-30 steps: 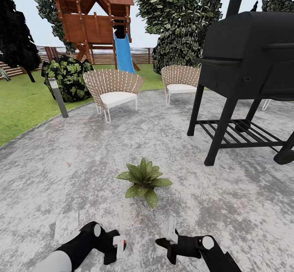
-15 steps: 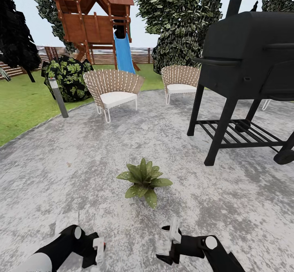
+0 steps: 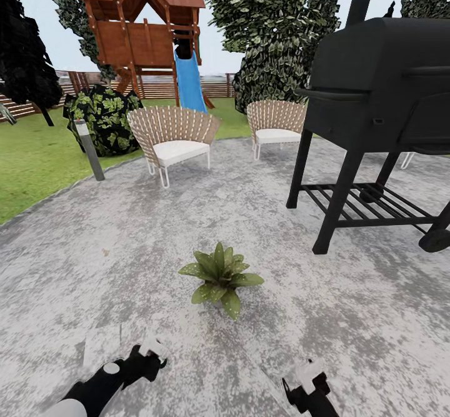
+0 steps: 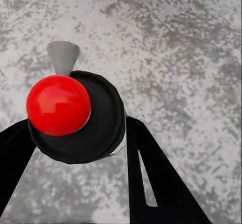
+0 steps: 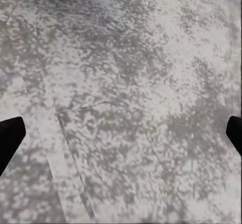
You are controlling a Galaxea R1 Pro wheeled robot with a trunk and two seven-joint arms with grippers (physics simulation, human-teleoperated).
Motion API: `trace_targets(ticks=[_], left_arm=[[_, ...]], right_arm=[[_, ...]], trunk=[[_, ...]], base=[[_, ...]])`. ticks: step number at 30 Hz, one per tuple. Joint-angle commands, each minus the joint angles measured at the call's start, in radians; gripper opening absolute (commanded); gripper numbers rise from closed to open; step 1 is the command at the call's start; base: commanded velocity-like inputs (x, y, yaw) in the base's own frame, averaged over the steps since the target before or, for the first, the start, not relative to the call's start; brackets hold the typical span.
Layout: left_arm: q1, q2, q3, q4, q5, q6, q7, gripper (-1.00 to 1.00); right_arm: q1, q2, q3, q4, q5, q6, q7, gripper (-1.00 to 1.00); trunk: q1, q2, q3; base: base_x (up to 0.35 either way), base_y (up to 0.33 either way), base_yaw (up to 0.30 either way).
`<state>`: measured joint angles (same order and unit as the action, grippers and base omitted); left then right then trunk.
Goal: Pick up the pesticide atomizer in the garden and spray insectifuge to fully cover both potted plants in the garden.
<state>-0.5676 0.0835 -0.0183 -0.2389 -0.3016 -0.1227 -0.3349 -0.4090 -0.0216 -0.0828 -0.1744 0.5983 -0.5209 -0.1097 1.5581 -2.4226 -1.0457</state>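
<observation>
Right now one potted plant (image 3: 220,277) sits near the middle of the stone patio (image 3: 350,317), a low rosette of broad pointed green leaves that hides its pot from the head camera. In front of it, at the near edge of the head view, the left gripper (image 3: 152,349) and the right gripper (image 3: 307,373) hang low over the paving, both apart from the plant.

In the left wrist view the left gripper (image 4: 75,133) is clamped on the pesticide atomizer (image 4: 75,116), seen end-on: a dark round body with a red ball and a pale grey nozzle, black fingers (image 4: 151,178) on either side.

In the right wrist view the right gripper (image 5: 121,133) is spread wide, holding nothing, its fingertips (image 5: 10,133) at opposite edges over bare stone.

Behind stand a black grill (image 3: 381,110), two wicker chairs (image 3: 174,139), a shrub (image 3: 106,117), a wooden playhouse with a blue slide (image 3: 189,82), lawn (image 3: 31,160) and fence (image 3: 156,84).
</observation>
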Motion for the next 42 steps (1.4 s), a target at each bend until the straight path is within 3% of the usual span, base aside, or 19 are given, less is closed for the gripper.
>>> trace_targets(ticks=[1,3,5,6,8,11,12,14,21,36,42], left_arm=[[0.0,-0.003,-0.001,0.04,0.042,-0.045,0.073,-1.0],[0.001,-0.004,0.0,0.088,0.098,-0.088,0.165,-1.0],[0.005,-0.005,0.001,0.123,0.156,-0.108,0.233,-1.0],[0.014,-0.004,0.002,0.135,0.201,-0.113,0.26,-1.0],[0.039,0.0,0.003,0.143,0.276,-0.118,0.28,-1.0],[0.065,0.009,0.003,0.147,0.344,-0.136,0.288,-1.0],[0.098,0.012,-0.001,0.148,0.35,-0.146,0.286,-1.0],[0.106,0.012,0.0,0.145,0.356,-0.149,0.287,-1.0],[0.109,0.013,0.0,0.142,0.362,-0.149,0.292,-1.0],[0.113,0.013,-0.001,0.144,0.357,-0.15,0.29,-1.0],[0.115,0.013,0.0,0.144,0.357,-0.15,0.29,-1.0]], right_arm=[[-0.001,0.0,-0.008,0.037,0.001,-0.057,-0.084,1.0],[0.006,0.0,-0.008,0.062,-0.047,-0.097,-0.141,1.0],[0.019,-0.001,-0.008,0.07,-0.136,-0.113,-0.16,1.0],[0.025,-0.003,-0.007,0.073,-0.214,-0.116,-0.163,1.0],[0.033,-0.004,-0.007,0.075,-0.313,-0.119,-0.163,1.0],[0.043,-0.018,-0.005,0.076,-0.36,-0.121,-0.163,1.0],[0.045,-0.025,-0.003,0.077,-0.367,-0.121,-0.162,1.0],[0.045,-0.023,-0.002,0.078,-0.368,-0.12,-0.161,1.0],[0.045,-0.008,-0.002,0.09,-0.371,-0.12,-0.165,1.0],[0.045,-0.011,-0.005,0.09,-0.374,-0.119,-0.167,1.0],[0.045,-0.011,-0.005,0.091,-0.374,-0.119,-0.169,1.0]], trunk=[[0.0,0.0,-0.001],[0.0,0.0,-0.001],[0.0,0.0,-0.001],[0.0,0.0,-0.001],[0.0,0.0,-0.001],[0.0,0.0,-0.001],[0.0,0.0,-0.001],[0.0,0.0,-0.001],[0.0,0.0,-0.001],[0.0,0.0,-0.001],[0.0,0.0,-0.001]], base=[[0.0,0.0,0.0],[0.0,0.0,0.0],[0.0,0.0,0.0],[0.0,0.0,0.0],[0.0,0.0,0.0],[0.0,0.0,0.0],[0.0,0.0,0.0],[0.0,0.0,0.0],[0.0,0.0,0.0],[-0.001,0.0,0.0],[-0.254,0.175,-0.152]])
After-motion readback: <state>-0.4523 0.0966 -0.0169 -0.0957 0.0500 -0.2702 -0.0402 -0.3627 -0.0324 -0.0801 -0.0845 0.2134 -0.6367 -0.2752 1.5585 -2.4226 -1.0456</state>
